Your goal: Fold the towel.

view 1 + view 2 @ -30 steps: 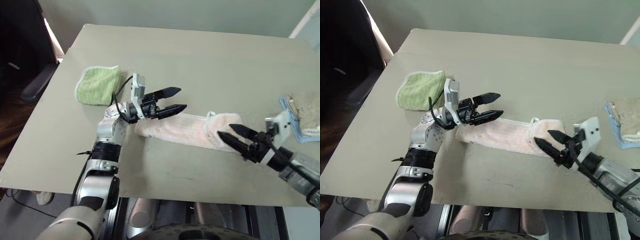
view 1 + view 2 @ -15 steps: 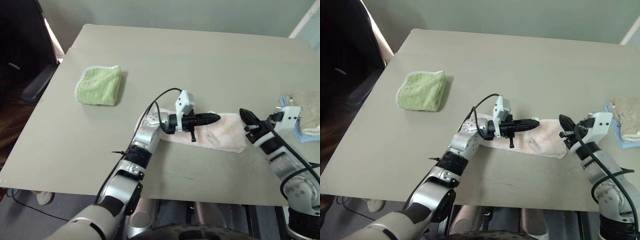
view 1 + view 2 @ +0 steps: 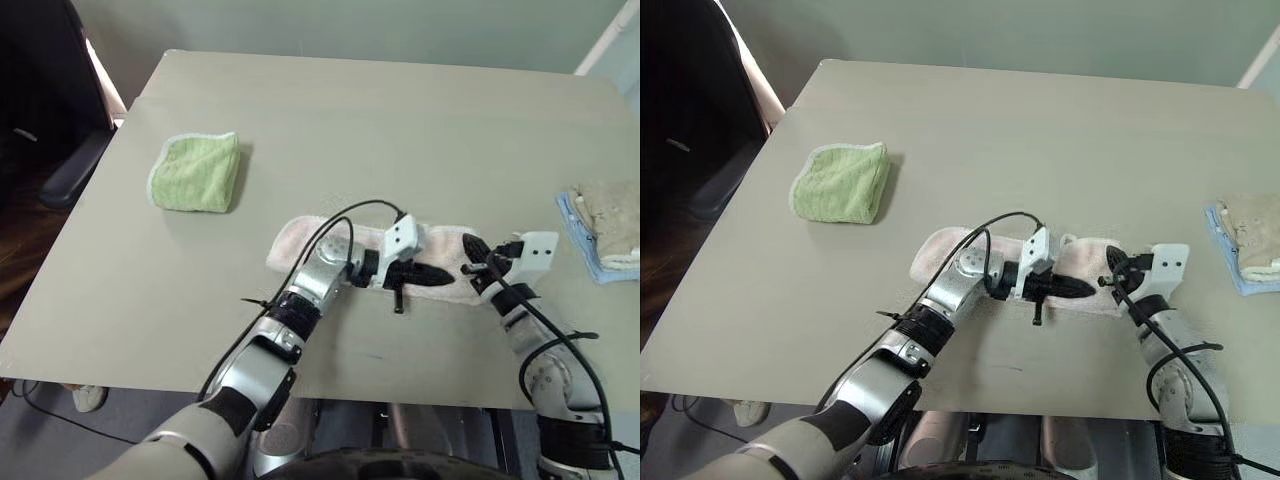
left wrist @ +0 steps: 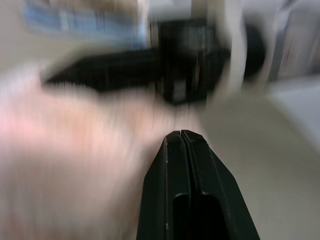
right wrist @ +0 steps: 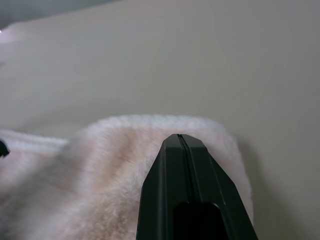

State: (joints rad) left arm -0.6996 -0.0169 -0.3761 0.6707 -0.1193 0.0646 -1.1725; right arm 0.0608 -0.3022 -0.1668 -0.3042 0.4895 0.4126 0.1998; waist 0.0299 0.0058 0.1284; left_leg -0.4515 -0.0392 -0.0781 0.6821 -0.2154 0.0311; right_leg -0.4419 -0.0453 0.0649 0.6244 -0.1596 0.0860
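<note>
The pale pink towel (image 3: 298, 240) lies as a long strip near the table's front edge, its right end under both grippers. My left gripper (image 3: 442, 277) reaches across it from the left, shut, with its tip low over the towel's right part. Its wrist view shows its fingers (image 4: 181, 165) pressed together with nothing between them and pink cloth (image 4: 60, 165) beside them. My right gripper (image 3: 469, 250) is shut too, just right of the left one. In the right wrist view its tip (image 5: 179, 136) sits over the towel's rounded end (image 5: 125, 135).
A folded green cloth (image 3: 195, 172) lies at the table's left. Beige and blue cloths (image 3: 600, 222) are stacked at the right edge. The olive table (image 3: 400, 120) stretches away behind the towel. A dark chair (image 3: 60, 170) stands off the left edge.
Both grippers went from open to shut. The left one slid right along the towel and sank; the right one swung in and down to the towel's right end.
</note>
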